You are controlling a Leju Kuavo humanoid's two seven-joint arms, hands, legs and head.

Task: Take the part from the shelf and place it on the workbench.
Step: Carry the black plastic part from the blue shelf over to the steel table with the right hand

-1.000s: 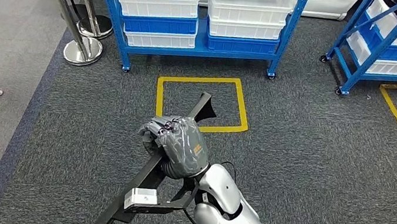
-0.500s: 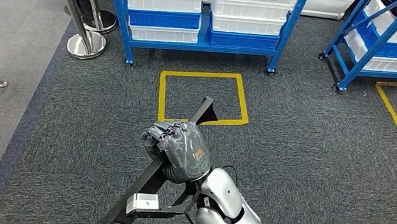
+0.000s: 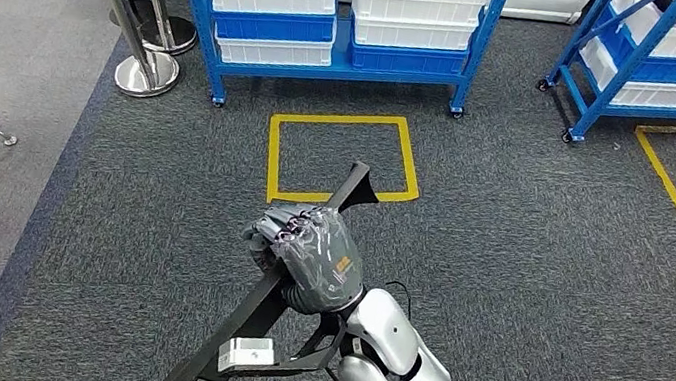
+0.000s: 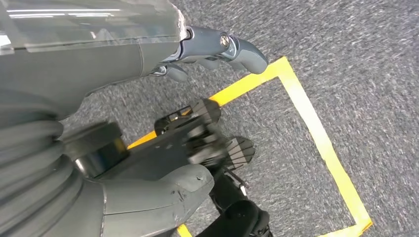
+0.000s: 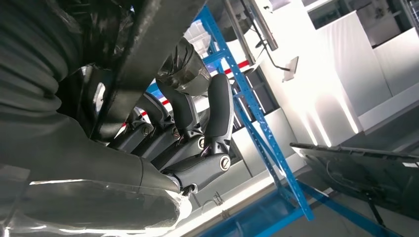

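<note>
part (image 3: pixel 258 310), R hand (image 3: pixel 310 252) fingers (image 5: pixel 217 111) wrapped tight round it

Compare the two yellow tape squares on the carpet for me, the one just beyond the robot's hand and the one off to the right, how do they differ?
The near yellow square is seen whole, and the black part's tip crosses its front edge. The far yellow square is cut off by the picture's edge, with nothing over it. The near one lies before the blue shelf with bins, the far one before the second shelf. Both are tape outlines on grey carpet.
</note>
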